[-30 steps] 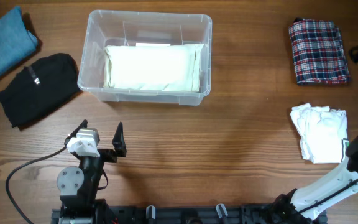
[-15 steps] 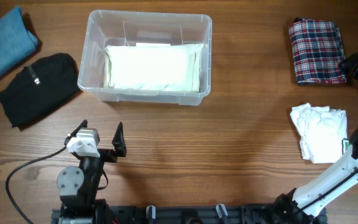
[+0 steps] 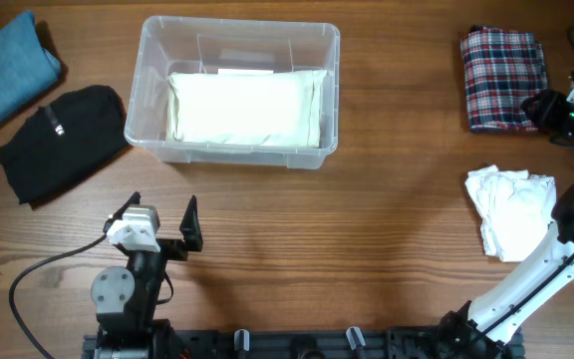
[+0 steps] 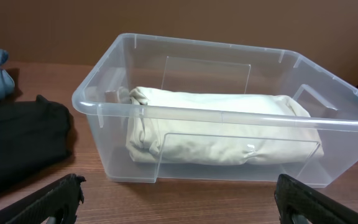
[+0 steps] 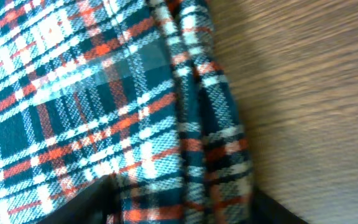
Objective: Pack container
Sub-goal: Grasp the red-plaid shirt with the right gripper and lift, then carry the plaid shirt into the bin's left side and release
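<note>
Though clear, container [image 3: 149,90] with folded cream cloth [image 3: 245,106] inside.

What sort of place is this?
Probably a robot lab test bench: wood table, folded garments like the plaid one staged beside the clear container, black mounting rail at the table's near edge.

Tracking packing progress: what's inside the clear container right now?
One folded cream-white cloth bundle lies in the container, covering most of its floor. Anything beneath the bundle is hidden by it. No other item shows beside it.
</note>
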Controlling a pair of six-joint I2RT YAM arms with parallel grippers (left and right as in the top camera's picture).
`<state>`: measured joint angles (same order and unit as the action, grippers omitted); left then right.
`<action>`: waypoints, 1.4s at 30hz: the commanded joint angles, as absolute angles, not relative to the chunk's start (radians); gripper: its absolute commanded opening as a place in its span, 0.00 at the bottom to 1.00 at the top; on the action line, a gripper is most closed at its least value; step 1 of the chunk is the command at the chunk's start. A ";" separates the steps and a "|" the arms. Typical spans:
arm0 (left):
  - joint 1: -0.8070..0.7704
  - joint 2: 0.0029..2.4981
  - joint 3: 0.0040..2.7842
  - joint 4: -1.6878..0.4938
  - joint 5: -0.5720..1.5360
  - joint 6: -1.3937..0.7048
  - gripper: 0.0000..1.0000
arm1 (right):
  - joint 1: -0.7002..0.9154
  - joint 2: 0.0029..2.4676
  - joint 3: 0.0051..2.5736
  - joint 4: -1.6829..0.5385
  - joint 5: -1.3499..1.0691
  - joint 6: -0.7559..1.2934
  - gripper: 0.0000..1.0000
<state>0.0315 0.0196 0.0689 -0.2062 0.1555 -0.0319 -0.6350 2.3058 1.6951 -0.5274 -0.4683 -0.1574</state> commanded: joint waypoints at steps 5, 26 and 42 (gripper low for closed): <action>0.038 0.014 0.064 -0.206 0.164 -0.041 1.00 | -0.596 2.337 1.695 -0.536 -0.607 -0.080 0.04; 0.038 0.014 0.064 -0.206 0.164 -0.041 1.00 | -0.045 1.607 1.696 -0.547 -0.663 0.162 0.04; 0.038 0.014 0.064 -0.206 0.164 -0.041 1.00 | 0.698 1.831 1.696 -0.083 0.016 0.352 0.04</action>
